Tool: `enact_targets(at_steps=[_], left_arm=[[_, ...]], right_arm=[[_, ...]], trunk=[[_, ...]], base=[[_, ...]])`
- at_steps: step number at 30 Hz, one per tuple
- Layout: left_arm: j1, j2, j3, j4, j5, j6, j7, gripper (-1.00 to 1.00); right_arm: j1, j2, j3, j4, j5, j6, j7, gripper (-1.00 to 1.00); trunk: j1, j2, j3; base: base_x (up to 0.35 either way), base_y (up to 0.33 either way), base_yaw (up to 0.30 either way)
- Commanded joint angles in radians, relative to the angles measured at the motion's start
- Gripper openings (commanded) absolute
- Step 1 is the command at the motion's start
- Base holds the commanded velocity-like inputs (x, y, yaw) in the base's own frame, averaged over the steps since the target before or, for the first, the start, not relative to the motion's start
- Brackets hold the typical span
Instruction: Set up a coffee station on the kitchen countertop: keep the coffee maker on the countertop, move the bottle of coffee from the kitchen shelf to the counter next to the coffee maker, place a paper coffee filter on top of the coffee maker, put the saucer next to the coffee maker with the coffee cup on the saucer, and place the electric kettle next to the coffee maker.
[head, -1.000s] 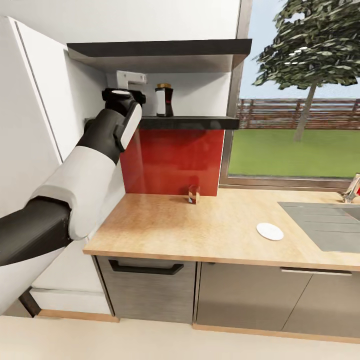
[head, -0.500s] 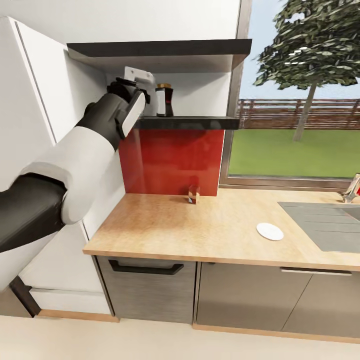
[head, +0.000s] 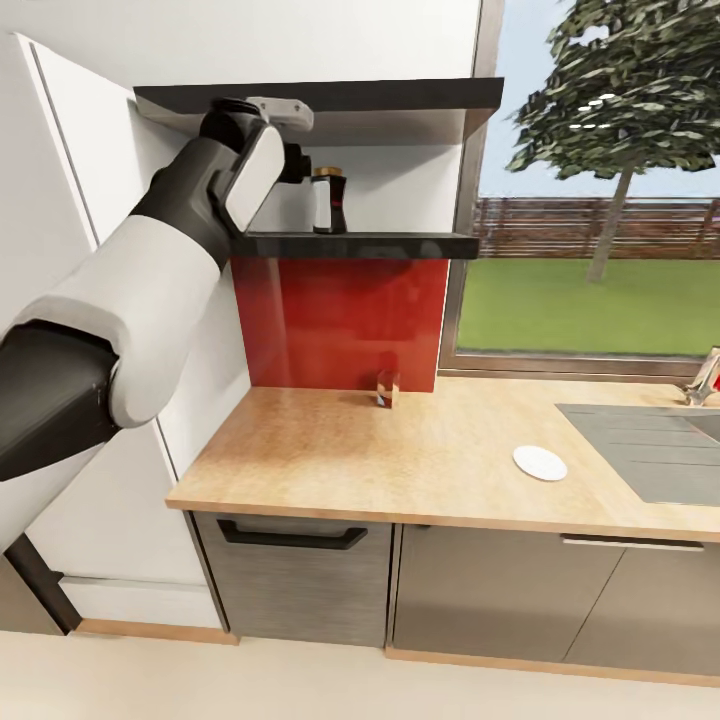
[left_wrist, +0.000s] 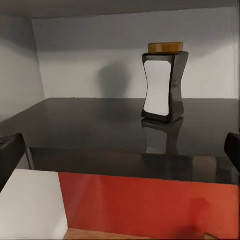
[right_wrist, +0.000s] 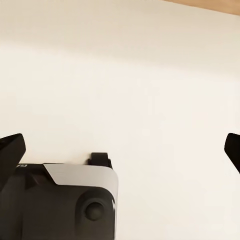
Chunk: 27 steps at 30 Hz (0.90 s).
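The bottle of coffee (head: 327, 200) stands upright on the black kitchen shelf (head: 400, 243); it is dark and waisted, with a white label and a brownish-yellow cap. My left arm is raised to shelf height, and my left gripper (head: 295, 162) sits just left of the bottle, apart from it. In the left wrist view the bottle of coffee (left_wrist: 162, 82) stands ahead on the glossy shelf (left_wrist: 90, 130), and my left gripper (left_wrist: 120, 155) is open with nothing between its fingertips. The white saucer (head: 540, 462) lies on the countertop (head: 400, 470). My right gripper (right_wrist: 122, 150) is open over pale floor.
A small brown box (head: 387, 389) stands at the foot of the red backsplash (head: 340, 320). The steel sink (head: 650, 450) is set in the counter at the right, below a window. A white tall cabinet (head: 60, 200) flanks the shelf's left end, and a second shelf board (head: 330, 97) lies close above.
My left arm has risen, and its gripper has moved up and right along the shelf opening toward the bottle. Bottle, saucer and box have not moved.
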Motion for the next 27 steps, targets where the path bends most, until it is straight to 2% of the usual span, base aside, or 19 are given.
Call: enact_targets(at_steps=[1,8,11,15,22,24,27], left_arm=[[0.0,0.0,-0.005,-0.003,0.014,0.007,0.009,1.0],[0.006,0.0,-0.023,-0.045,0.015,0.015,0.015,1.0],[0.052,0.0,-0.032,-0.089,0.013,0.015,0.019,1.0],[0.078,0.0,-0.034,-0.13,0.006,0.02,0.019,1.0],[0.135,0.0,-0.038,-0.148,-0.003,0.038,0.02,1.0],[0.144,0.0,-0.04,-0.149,-0.021,0.039,0.02,1.0],[0.148,0.0,-0.037,-0.149,-0.064,0.04,0.02,1.0]], right_arm=[[-0.001,0.0,-0.008,-0.001,0.01,0.003,-0.003,1.0],[0.0,0.002,-0.008,-0.001,0.008,0.003,-0.005,1.0],[-0.001,0.003,-0.008,-0.001,0.008,0.003,-0.006,1.0],[-0.001,0.003,-0.008,-0.002,0.008,0.003,-0.006,1.0],[-0.001,0.002,-0.008,-0.002,0.007,0.003,-0.007,1.0],[0.005,-0.008,-0.008,0.0,0.008,0.008,-0.007,1.0],[0.076,-0.037,-0.008,0.0,0.009,0.011,-0.004,1.0]], trunk=[[0.001,-0.002,-0.002],[0.001,-0.002,-0.002],[0.001,-0.002,-0.002],[0.001,-0.002,-0.002],[0.001,-0.002,-0.002],[0.001,-0.002,-0.002],[0.001,-0.002,-0.002]], base=[[0.0,0.0,0.0],[0.0,0.0,0.0],[0.041,0.0,0.0],[0.225,0.003,0.0],[0.318,0.056,0.0],[0.297,0.065,0.0],[0.1,0.022,0.0]])
